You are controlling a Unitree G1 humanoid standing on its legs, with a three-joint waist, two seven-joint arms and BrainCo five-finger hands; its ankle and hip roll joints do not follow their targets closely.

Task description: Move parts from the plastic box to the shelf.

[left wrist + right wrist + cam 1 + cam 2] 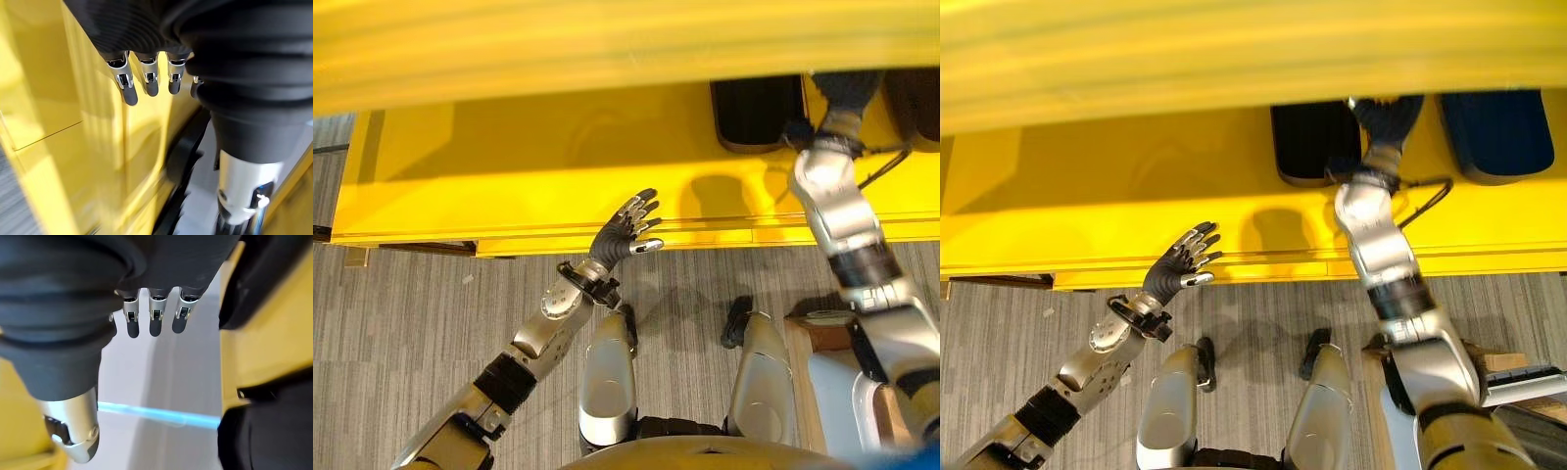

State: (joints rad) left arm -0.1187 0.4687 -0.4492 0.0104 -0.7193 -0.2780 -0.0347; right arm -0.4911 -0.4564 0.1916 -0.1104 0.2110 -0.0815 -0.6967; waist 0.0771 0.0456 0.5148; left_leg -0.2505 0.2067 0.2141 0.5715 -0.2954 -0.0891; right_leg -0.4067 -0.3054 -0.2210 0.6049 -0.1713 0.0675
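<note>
A yellow shelf (509, 166) runs across the view, and its upper board (607, 39) hides the back. On the lower board lie a black part (1312, 142) and a dark part (1494, 132), with my right hand (1386, 122) reaching in between them. In the right wrist view its fingers (155, 313) are straight and hold nothing, and black parts (266, 279) lie beside them. My left hand (628, 230) hovers open at the shelf's front edge, fingers (146, 81) straight. The pale plastic box (837, 392) stands low at my right.
Grey carpet (411, 323) lies in front of the shelf. The box rests on a wooden stand (813, 328). The shelf's front lip (460, 235) juts out just ahead of my left hand.
</note>
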